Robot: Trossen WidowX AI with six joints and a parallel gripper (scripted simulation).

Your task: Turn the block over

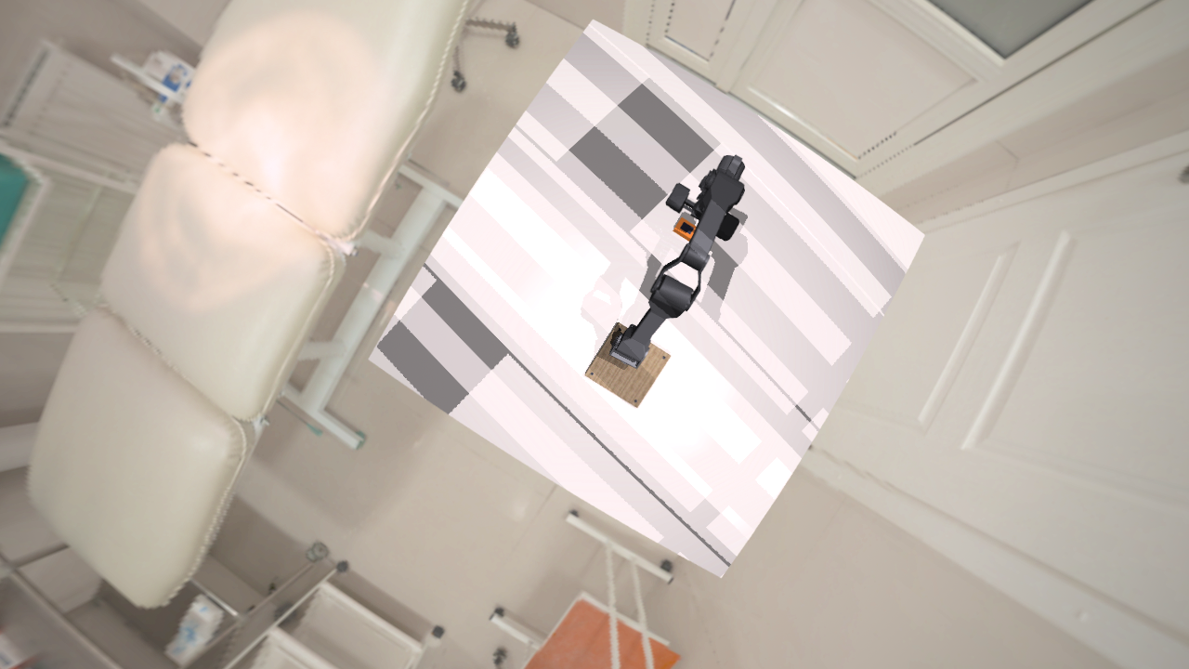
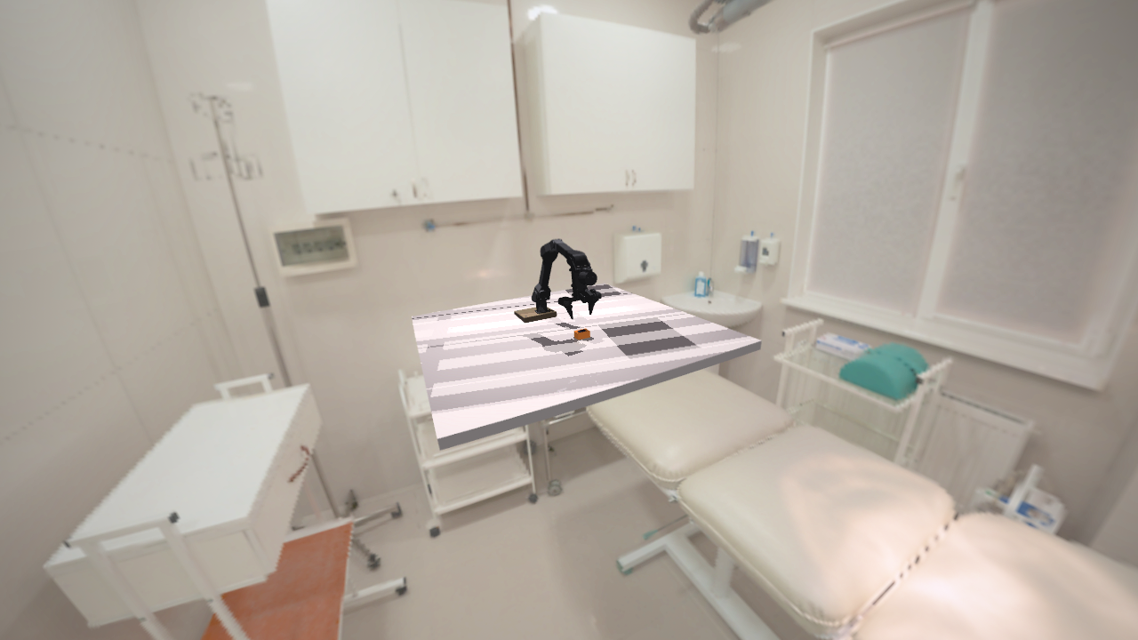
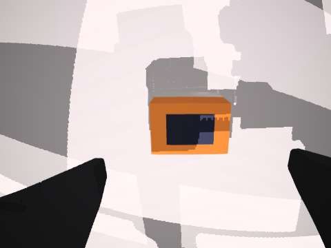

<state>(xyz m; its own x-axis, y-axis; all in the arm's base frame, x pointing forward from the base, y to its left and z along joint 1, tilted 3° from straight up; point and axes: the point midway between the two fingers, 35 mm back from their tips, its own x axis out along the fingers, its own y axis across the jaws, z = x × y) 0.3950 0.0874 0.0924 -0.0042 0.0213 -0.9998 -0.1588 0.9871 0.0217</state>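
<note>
In the wrist view, one dark finger [image 3: 55,216] of the claw is seen at the lower left, the block [image 3: 190,126] in the middle, and the other finger at the lower right edge. The fingers are spread wide apart and nothing is held between them. The orange block rests flat on the striped worktop [image 3: 115,110], its dark marked face turned upward toward the camera. It lies ahead of the fingertips and is touched by neither.

In the exterior view, the claw [image 2: 579,304] is seen hanging above the block [image 2: 582,334], with a clear gap between them.

Nothing of the task is judged to be done. The descent, the grasp, the turning over and the release with the marked side down all remain.
</note>
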